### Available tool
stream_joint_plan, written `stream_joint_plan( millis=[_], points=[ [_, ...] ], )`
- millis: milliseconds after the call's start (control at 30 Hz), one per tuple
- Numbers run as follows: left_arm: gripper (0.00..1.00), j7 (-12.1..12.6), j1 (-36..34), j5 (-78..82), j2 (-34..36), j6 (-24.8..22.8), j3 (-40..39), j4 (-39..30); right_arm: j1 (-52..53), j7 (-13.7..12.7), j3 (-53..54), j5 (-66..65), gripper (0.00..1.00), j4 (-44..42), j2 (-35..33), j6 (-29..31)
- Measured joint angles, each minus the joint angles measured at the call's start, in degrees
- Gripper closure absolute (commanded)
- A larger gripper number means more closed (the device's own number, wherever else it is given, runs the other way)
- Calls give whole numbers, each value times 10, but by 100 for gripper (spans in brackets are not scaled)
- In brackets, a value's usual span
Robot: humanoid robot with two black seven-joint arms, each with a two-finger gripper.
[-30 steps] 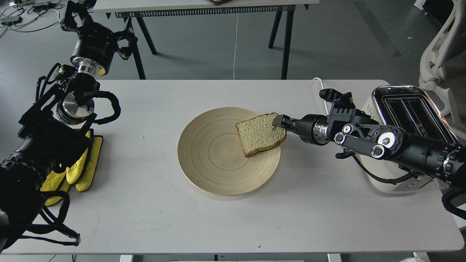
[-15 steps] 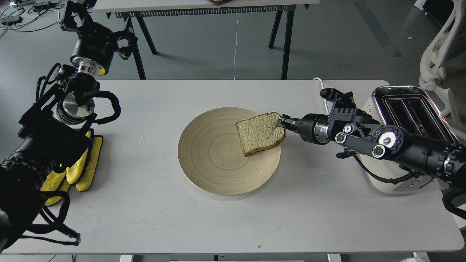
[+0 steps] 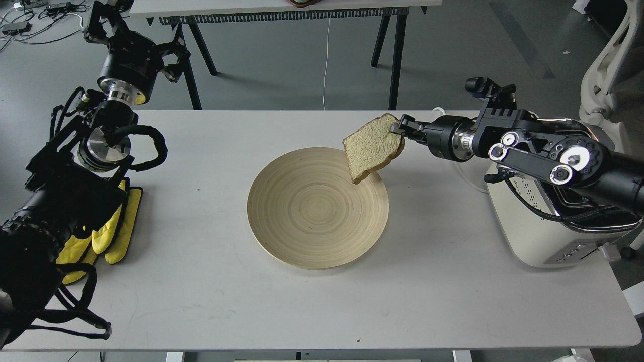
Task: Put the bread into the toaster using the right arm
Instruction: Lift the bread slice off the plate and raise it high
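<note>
My right gripper is shut on the upper right edge of the bread, a pale slice with a brown crust. The slice hangs tilted in the air above the far right rim of the round wooden plate. The cream-white toaster stands at the table's right end, and my right arm crosses over its chrome top and hides most of the slots. My left gripper is raised beyond the table's far left corner; its two dark fingers are spread open.
A pair of yellow gloves lies at the left edge of the table under my left arm. The toaster's white cord runs over the far edge. A second table stands behind, and a white chair at the far right.
My right gripper closed on the bread's edge and lifted it off the plate, up and toward the far side. The plate is now bare. My left arm has not moved.
</note>
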Motion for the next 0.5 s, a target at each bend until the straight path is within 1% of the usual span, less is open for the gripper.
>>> stream_joint_plan(
  millis=[67, 133, 267, 333, 500],
  points=[
    [0, 0, 0, 0, 0, 0, 0, 0, 23, -2, 0, 0, 100, 31, -35, 1],
    [0, 0, 0, 0, 0, 0, 0, 0, 50, -11, -5, -2, 100, 61, -77, 2],
    [0, 0, 0, 0, 0, 0, 0, 0, 98, -50, -20, -6, 100, 106, -153, 2],
    [0, 0, 0, 0, 0, 0, 0, 0, 123, -65, -30, -12, 100, 130, -195, 3],
    [0, 0, 1, 0, 0, 0, 0, 0, 188, -74, -62, -68, 100, 183, -292, 11]
  ],
)
